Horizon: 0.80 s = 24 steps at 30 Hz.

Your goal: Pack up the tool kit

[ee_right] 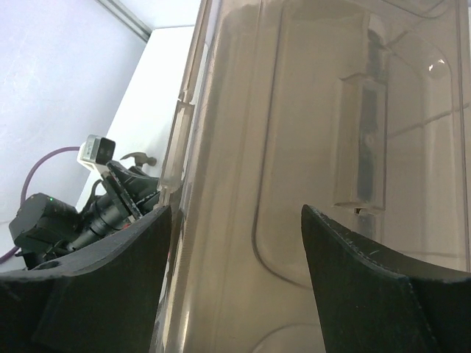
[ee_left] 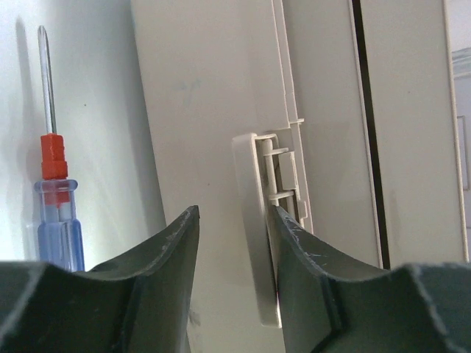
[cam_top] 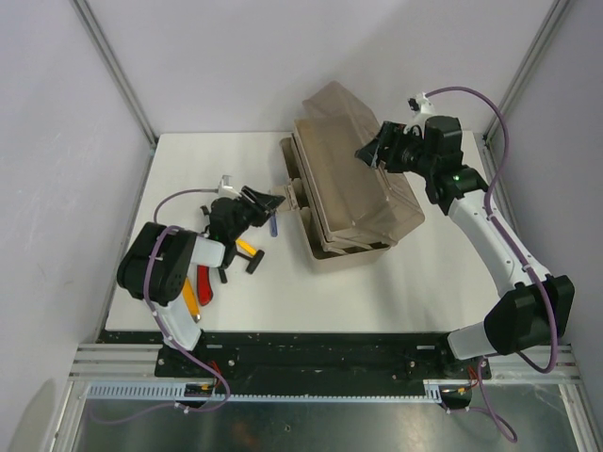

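Toolbox (cam_top: 341, 258) sits right of centre on the white surface (cam_top: 415, 282), long axis angled from far-left to near-right, beige base below, translucent brownish lid (cam_top: 350, 179) on top. Far end of the lid looks raised in the overhead view; whether it is fully seated I cannot tell. Left end effector (ee_left: 234, 217) is at the left side wall of the box, and its jaws are partly spread around the beige latch (ee_left: 252, 220). One finger (ee_left: 302, 254) lies against the latch on its right side. The other finger stands clear of it, with a visible gap, so nothing is clamped. Right end effector (ee_right: 235, 213) is over the far-right part of the lid, jaws wide with only the lid surface showing between them. Contact with the lid cannot be judged from the wrist view. Screwdriver (ee_left: 55, 198), with a clear blue handle, red collar and bare metal shaft, lies flat on the surface just beside the box wall, left of the left end effector, its tip pointing away from the wrist camera. In the overhead view only a small blue stub of it shows under the left end effector. Loose tools are outside the box, on the surface near the left arm. A yellow-handled tool (cam_top: 247, 250) with a black cross piece lies nearest the box. A red-handled tool (cam_top: 203, 285) and an orange-yellow handle (cam_top: 189, 298) lie side by side, partly hidden by the arm. All three are well apart from the toolbox.
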Motion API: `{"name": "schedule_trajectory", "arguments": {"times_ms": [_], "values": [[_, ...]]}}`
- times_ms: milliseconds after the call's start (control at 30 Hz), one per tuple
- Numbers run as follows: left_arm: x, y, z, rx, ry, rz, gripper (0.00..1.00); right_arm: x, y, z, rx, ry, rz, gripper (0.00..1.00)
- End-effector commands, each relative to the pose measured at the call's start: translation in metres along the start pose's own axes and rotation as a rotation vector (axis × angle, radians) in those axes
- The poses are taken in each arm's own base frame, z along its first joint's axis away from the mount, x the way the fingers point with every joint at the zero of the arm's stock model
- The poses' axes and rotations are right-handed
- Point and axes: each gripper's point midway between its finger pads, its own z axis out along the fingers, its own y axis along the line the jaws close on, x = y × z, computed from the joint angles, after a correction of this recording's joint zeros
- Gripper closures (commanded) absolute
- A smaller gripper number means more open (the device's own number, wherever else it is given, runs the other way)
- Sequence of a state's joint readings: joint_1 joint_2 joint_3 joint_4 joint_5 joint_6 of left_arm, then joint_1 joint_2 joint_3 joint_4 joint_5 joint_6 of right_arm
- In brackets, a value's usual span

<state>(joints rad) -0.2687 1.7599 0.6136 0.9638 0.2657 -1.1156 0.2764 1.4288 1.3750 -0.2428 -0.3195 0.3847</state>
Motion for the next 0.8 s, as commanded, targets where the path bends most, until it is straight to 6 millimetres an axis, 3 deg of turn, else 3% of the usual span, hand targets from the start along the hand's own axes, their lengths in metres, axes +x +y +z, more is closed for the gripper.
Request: {"name": "schedule_trajectory", "arguments": {"times_ms": [0,167,467,633,767], "values": [[-0.007,-0.005,0.005,0.019,-0.017,0.043,0.49,0.000,0.000,-0.004,-0.009,0.000,0.025,0.26],[-0.007,-0.006,0.005,0.020,-0.019,0.043,0.37,0.005,0.003,-0.003,-0.008,0.013,0.016,0.27],[-0.010,-0.012,0.000,0.033,-0.032,0.062,0.04,0.017,0.006,0.001,0.012,0.040,-0.017,0.29],[-0.012,-0.028,-0.006,0.075,-0.039,0.112,0.01,0.022,0.010,0.003,0.013,0.050,-0.030,0.29],[-0.002,-0.034,-0.009,0.095,-0.013,0.135,0.01,0.025,0.012,0.006,0.014,0.054,-0.037,0.29]]}}
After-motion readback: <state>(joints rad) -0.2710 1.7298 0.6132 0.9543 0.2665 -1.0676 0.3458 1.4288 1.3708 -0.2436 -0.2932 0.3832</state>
